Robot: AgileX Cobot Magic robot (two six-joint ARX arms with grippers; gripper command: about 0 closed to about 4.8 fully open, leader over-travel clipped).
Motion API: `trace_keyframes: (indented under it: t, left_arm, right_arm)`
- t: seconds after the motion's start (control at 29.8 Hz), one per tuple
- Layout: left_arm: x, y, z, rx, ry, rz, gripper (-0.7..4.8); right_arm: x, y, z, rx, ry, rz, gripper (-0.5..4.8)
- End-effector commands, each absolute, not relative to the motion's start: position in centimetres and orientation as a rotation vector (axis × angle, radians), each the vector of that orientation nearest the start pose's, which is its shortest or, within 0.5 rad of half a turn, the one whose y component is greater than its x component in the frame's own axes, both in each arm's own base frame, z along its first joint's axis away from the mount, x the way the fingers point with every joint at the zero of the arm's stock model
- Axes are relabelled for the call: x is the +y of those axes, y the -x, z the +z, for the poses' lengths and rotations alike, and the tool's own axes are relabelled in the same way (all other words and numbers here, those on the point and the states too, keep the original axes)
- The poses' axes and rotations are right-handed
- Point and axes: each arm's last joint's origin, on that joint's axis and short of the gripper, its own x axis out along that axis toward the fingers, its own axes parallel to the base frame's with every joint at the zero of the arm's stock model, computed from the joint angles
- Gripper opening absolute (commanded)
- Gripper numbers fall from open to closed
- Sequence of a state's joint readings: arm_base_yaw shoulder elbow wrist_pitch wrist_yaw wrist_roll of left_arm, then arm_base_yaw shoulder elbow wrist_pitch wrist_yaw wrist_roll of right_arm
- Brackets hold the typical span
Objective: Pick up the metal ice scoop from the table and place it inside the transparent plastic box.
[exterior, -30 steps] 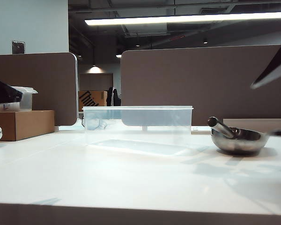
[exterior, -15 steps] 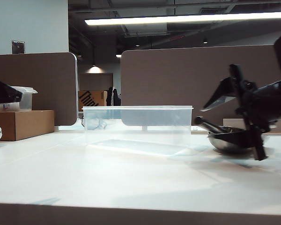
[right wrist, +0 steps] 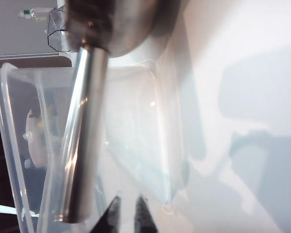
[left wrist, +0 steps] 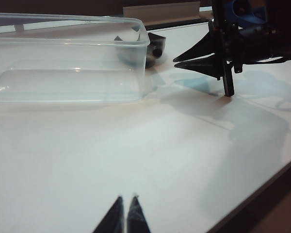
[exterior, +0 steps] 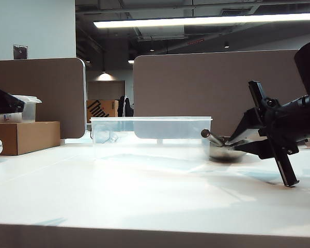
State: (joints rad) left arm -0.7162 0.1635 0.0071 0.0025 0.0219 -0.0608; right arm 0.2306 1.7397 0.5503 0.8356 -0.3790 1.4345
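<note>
At the right of the exterior view the right pincer (exterior: pixel 236 140) reaches in level, tips nearly together against the metal ice scoop (exterior: pixel 223 146), grip unclear. The scoop sits on the desk (exterior: pixel 144 191) beside the transparent plastic box (exterior: pixel 151 135). The left pincer (left wrist: pixel 125 216) is clenched, low over the desk.

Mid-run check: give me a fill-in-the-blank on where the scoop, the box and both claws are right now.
1. The metal ice scoop rests on the ____, not inside the transparent plastic box.
2. In the exterior view, the scoop and the right claw are on the box's ____ side.
3. The left claw, over bare tabletop away from the scoop, is ____.
Missing words: table; right; shut.
</note>
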Motion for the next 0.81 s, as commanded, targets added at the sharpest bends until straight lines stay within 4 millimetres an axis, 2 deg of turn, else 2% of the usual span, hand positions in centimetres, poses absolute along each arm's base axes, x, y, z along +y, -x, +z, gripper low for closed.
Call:
trace_keyframes:
  t: [0.03, 0.1, 0.27, 0.44, 0.81]
  left_arm:
    - [-7.1, -8.0, 15.4, 0.161, 0.007, -0.734, 0.21]
    - [-7.1, -8.0, 15.4, 0.161, 0.007, -0.734, 0.21]
    - [-7.1, -8.0, 15.4, 0.161, 0.007, -0.734, 0.21]
    - [-7.1, -8.0, 15.4, 0.161, 0.007, -0.734, 0.21]
    - [-7.1, -8.0, 15.4, 0.161, 0.007, -0.734, 0.21]
  right_arm:
    - [8.0, -29.0, 12.9, 0.719, -1.395, 0.261, 1.29]
    - [8.0, -29.0, 12.9, 0.723, -1.395, 0.268, 1.5]
    - [8.1, -29.3, 13.3, 0.702, -1.396, 0.287, 1.54]
    - [8.2, -29.8, 14.0, 0.663, -1.405, 0.318, 2.17]
    - [9.0, -31.8, 15.6, 0.616, -1.401, 0.337, 2.16]
